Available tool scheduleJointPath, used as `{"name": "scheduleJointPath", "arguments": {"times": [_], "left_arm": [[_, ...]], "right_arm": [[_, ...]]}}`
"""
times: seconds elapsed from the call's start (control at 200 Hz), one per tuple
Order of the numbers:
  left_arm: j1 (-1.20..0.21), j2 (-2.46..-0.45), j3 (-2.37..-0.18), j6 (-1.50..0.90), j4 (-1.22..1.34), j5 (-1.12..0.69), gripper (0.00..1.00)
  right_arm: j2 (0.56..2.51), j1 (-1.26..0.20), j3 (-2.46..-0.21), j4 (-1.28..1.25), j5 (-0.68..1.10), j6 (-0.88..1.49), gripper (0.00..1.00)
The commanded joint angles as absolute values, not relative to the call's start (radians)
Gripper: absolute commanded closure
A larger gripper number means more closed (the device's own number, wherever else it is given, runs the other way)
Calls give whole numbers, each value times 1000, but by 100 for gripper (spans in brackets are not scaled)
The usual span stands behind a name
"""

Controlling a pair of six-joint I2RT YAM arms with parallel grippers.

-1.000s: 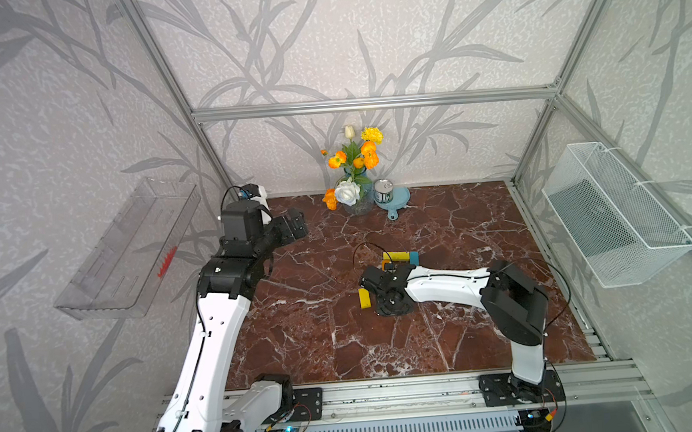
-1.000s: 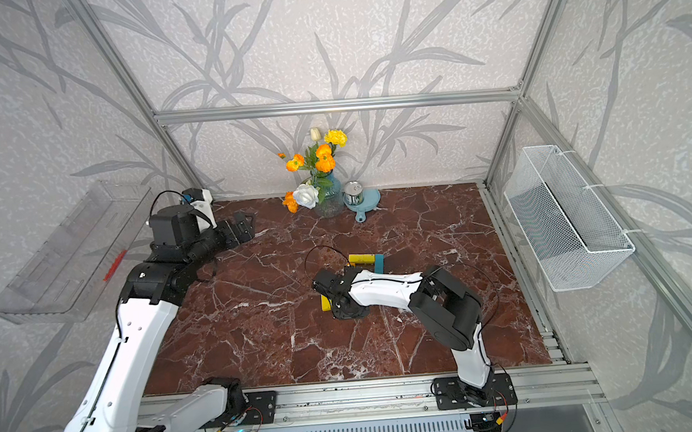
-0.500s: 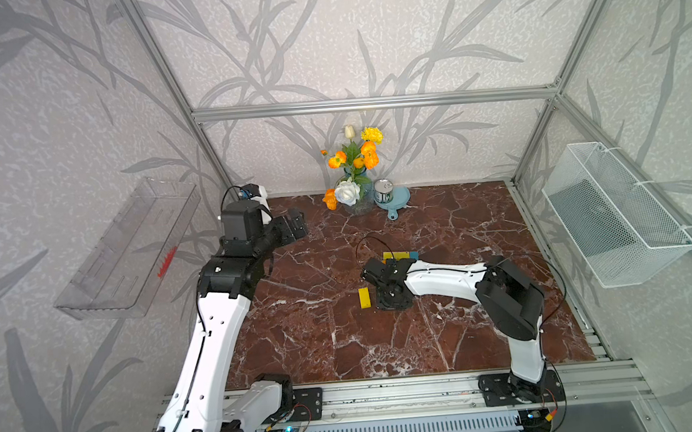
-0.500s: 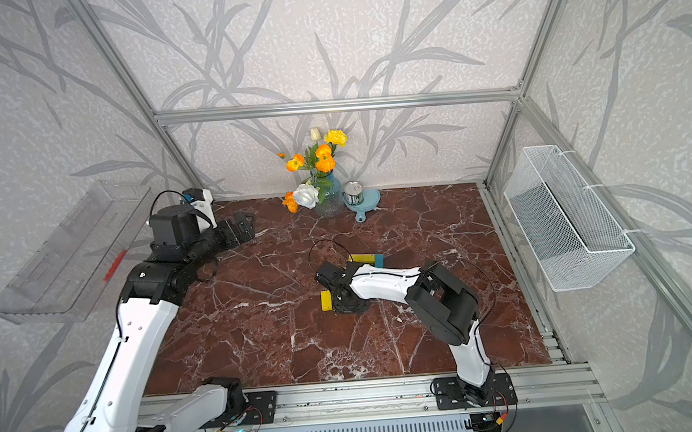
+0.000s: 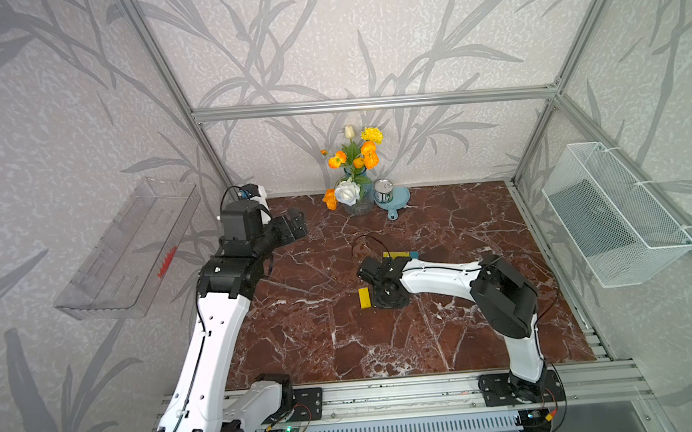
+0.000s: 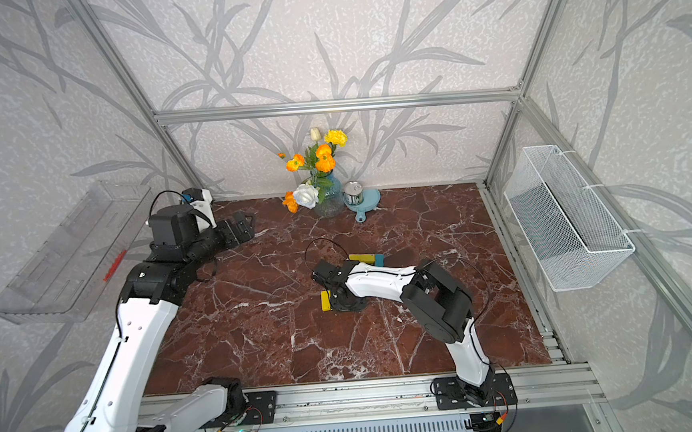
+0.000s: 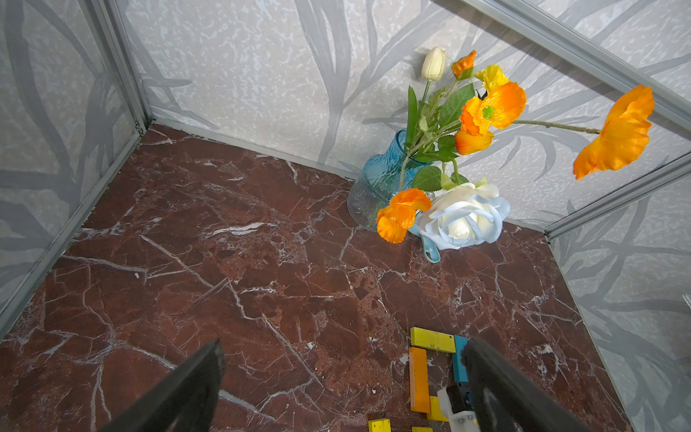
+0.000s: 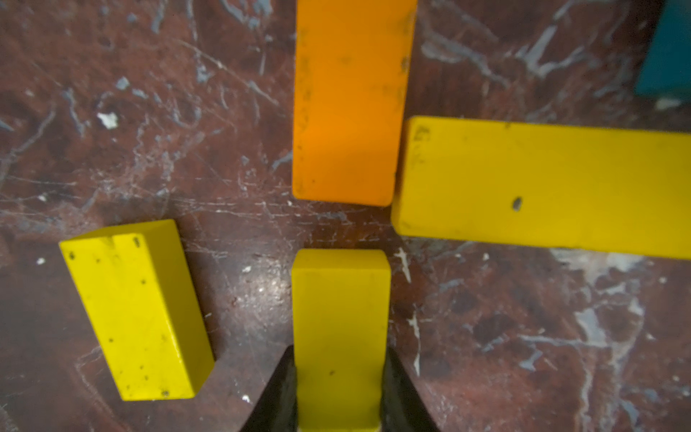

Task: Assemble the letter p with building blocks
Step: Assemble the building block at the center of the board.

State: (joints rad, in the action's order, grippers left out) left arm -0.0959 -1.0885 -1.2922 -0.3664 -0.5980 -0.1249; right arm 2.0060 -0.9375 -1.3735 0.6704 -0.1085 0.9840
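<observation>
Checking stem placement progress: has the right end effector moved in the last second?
Yes, slightly: the right end effector, shut on a yellow block, has edged toward the back wall, closer to the top yellow bar.

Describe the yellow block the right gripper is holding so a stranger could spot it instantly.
On the red marble tabletop, find the right gripper pointing down near the middle. The yellow block is pinched between its fingers, lined up end to end with the orange block, a gap between. The other yellow blocks lie free, one skewed beside it.
</observation>
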Motion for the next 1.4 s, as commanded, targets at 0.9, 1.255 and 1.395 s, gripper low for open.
{"name": "scheduleJointPath", "arguments": {"times": [0.9,1.255,1.395], "left_arm": [[-89,-1070,-1313,-349,-594,-138,0],[-89,-1079,-1336,-302,-667,-165,0],[-97,-1125,-1372,-274,-807,-264,1]], "right_arm": [[2030,-931,-1396,709,-135,947,33],[1660,-985,-1259,640,-348,854,33],[1383,-948,-1108,569,-442,752,35]]}}
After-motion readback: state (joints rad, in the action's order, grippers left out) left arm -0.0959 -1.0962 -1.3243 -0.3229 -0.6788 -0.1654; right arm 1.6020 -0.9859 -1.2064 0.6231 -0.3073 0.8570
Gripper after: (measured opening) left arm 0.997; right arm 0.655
